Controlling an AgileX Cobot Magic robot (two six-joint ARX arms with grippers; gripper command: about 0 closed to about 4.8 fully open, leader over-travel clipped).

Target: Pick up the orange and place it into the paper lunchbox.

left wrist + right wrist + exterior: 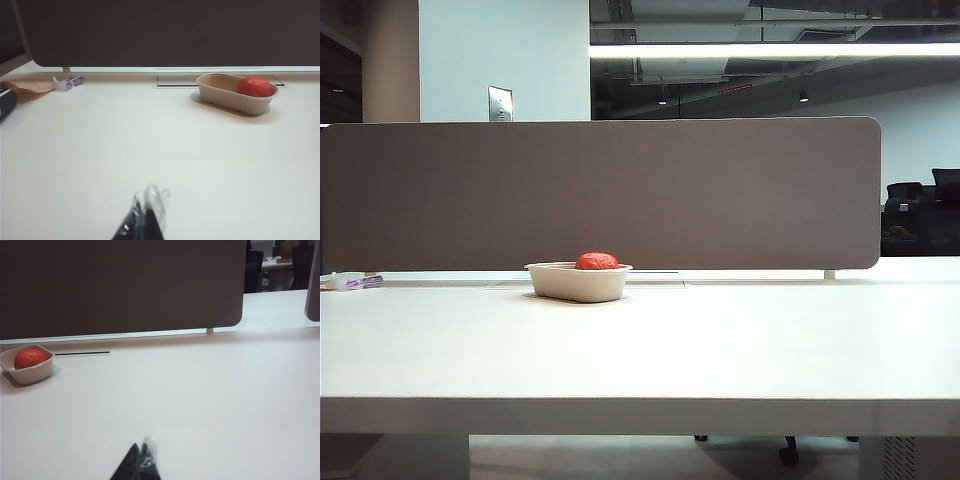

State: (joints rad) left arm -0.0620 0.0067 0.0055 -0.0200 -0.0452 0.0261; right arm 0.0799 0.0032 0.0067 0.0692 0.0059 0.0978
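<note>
We see a wide white table (640, 350) backed by a long grey divider panel (600, 195). Toward the far side of the table, a little left of centre in the exterior view, sits the paper lunchbox (578, 282), a shallow beige tray. The orange (597, 262) rests inside it, its bumpy reddish top showing above the rim. From the left wrist view we can tell the orange lies at one end of the tray, against the wall, leaving the other end bare. We judge that the fruit sits where the task wants it, so the placing looks done.

Neither arm appears in the exterior view. Each wrist camera shows only the dark tips of its own pincer well above bare table, well apart from the tray. The left gripper (145, 220) shows its two tips pressed together with no gap, holding nothing. The right gripper (140, 462) is likewise closed to a point and empty. We read this pulled-back, closed pose as arms parked clear of the tray.

A small purple and white object (68, 82) lies near the divider, off to the side.
</note>
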